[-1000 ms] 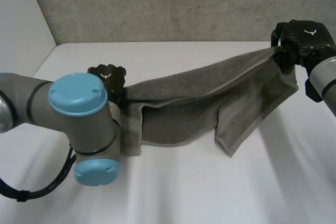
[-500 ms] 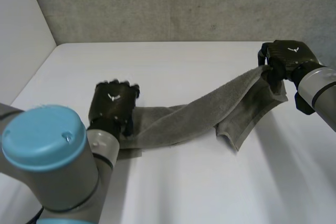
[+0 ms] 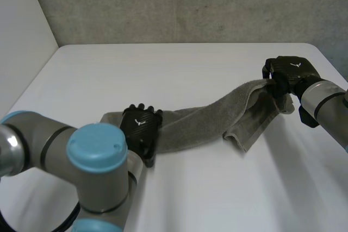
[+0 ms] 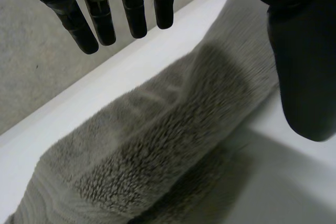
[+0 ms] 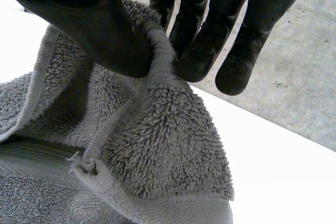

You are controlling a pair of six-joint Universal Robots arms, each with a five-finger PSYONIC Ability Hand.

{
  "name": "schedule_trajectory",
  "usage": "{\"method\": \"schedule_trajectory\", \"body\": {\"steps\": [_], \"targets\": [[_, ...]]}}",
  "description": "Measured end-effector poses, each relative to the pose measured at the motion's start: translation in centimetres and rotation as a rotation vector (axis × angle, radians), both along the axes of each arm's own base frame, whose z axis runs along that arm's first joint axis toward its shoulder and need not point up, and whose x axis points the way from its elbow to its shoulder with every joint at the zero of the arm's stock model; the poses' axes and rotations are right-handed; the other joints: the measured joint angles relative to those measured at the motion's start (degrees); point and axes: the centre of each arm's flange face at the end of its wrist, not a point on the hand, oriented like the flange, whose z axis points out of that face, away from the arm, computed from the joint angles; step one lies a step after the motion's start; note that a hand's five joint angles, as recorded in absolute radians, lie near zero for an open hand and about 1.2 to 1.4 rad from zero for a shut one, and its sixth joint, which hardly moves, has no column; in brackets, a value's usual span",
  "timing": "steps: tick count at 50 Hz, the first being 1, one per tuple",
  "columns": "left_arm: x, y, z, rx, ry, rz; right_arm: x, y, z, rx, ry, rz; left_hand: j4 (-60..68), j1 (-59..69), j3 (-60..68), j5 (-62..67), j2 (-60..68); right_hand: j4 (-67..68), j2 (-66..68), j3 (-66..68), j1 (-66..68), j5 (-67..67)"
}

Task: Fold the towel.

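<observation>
Fingers (image 5: 202, 40) of my right hand (image 3: 288, 74) pinch the towel (image 3: 201, 123) at its right corner against the thumb. The left hand (image 3: 141, 127) has opened, its fingers straight over the left end. The towel has sunk onto the counter (image 3: 179, 74), twisted, so I judge it needs spreading first.

No words, numbers or brand names are legible. The sole markings are emblems without letters. A small white winged emblem (image 3: 137, 123) sits on the back of the left hand (image 3: 143, 133), lower centre-left of the head view. A matching one is on the right hand (image 3: 285, 75), at right. The towel (image 3: 206, 120) bears no readable label.
</observation>
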Motion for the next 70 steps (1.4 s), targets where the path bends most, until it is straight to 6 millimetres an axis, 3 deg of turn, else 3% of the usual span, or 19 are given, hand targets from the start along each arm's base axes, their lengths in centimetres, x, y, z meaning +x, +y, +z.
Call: {"method": "schedule_trajectory", "body": {"steps": [4,6,8,10,11,13,19,23,24,29,32,36,40,46,53,61,65,68,70], "targets": [[0.2,-1.9,-1.2,0.003,-0.032,0.033,-0.1,-0.1,0.0,-0.001,0.001,-0.002,4.13,4.77,4.72,5.41,4.25,0.00,0.00,0.00,0.00,0.00],[0.4,-2.7,-1.6,-0.001,-0.051,0.047,-0.2,-0.1,0.0,-0.003,0.001,-0.004,18.17,17.71,18.58,19.63,17.64,0.00,0.00,0.00,0.00,0.00],[0.6,-3.6,-1.8,-0.013,-0.068,0.063,-0.2,-0.2,0.1,-0.005,0.001,-0.007,41.80,40.87,41.37,41.80,39.98,0.00,0.00,0.00,0.00,0.00],[0.9,-4.3,-1.7,-0.027,-0.071,0.076,-0.3,-0.3,0.2,-0.007,0.000,-0.009,57.52,56.45,56.89,55.62,55.15,0.00,0.00,0.00,0.00,0.00],[1.0,-4.7,-1.5,-0.039,-0.070,0.084,-0.3,-0.3,0.2,-0.008,0.000,-0.010,64.62,62.60,64.57,63.67,63.10,0.00,0.00,0.00,0.00,0.00],[1.3,-5.5,-0.8,-0.065,-0.059,0.100,-0.3,-0.4,0.4,-0.012,-0.001,-0.011,68.06,62.84,69.20,66.83,67.47,0.00,0.00,0.00,0.00,0.00],[2.1,-7.2,4.4,-0.187,0.026,0.140,-0.5,-0.4,2.4,-0.063,-0.009,-0.014,68.31,62.84,70.44,66.85,67.65,0.00,0.00,0.00,0.00,0.00],[2.5,-6.6,9.7,-0.287,0.107,0.125,-0.5,0.7,6.7,-0.156,-0.008,0.000,68.32,62.84,70.48,66.86,67.66,0.00,0.00,0.00,0.00,0.00],[2.6,-6.0,11.7,-0.319,0.136,0.110,-0.6,1.3,8.5,-0.188,-0.002,0.012,68.32,62.84,70.50,66.86,67.66,0.00,0.00,0.00,0.00,0.00],[3.7,-2.9,17.9,-0.387,0.204,0.027,-0.6,4.4,14.2,-0.269,0.042,0.081,68.32,62.84,70.59,66.86,67.70,0.00,0.00,0.00,0.00,0.00],[4.4,-0.9,20.0,-0.374,0.217,-0.028,-0.5,6.2,16.4,-0.289,0.072,0.129,68.33,62.84,70.62,66.86,67.79,0.00,0.00,0.00,0.00,0.00],[5.4,0.6,20.7,-0.295,0.216,-0.069,-0.4,7.7,17.7,-0.289,0.111,0.176,68.33,62.84,70.63,66.86,67.80,0.00,0.09,0.00,0.00,0.00],[6.6,1.2,20.0,-0.158,0.220,-0.079,-0.3,8.4,17.9,-0.278,0.154,0.202,68.33,62.84,70.64,66.87,67.80,0.05,0.09,0.00,0.00,0.00],[8.5,0.4,16.7,0.089,0.249,-0.074,0.0,8.3,16.6,-0.241,0.196,0.224,68.33,62.84,70.65,66.87,67.80,0.30,0.09,0.00,0.00,0.00],[9.9,-4.2,11.2,0.279,0.270,-0.041,1.7,6.3,11.9,-0.107,0.209,0.274,68.33,62.84,70.68,66.87,67.80,0.30,0.09,0.00,0.00,0.00],[9.5,-10.0,4.3,0.408,0.236,0.015,4.4,4.0,5.3,0.030,0.245,0.300,68.14,62.82,70.31,66.85,67.64,0.30,0.09,0.24,0.00,0.00],[9.1,-12.9,1.7,0.421,0.219,0.042,5.2,2.8,2.4,0.063,0.268,0.281,53.32,54.18,54.80,56.16,53.84,0.30,0.09,0.24,0.00,0.00],[8.9,-14.5,1.0,0.396,0.211,0.064,5.4,2.2,1.3,0.066,0.275,0.265,43.19,42.72,44.71,45.66,43.29,0.30,0.09,0.24,0.00,0.00],[8.9,-15.9,1.1,0.357,0.204,0.093,5.5,1.9,0.8,0.066,0.277,0.256,30.30,30.36,31.54,33.39,31.20,0.30,0.09,0.24,0.00,0.03]]}}
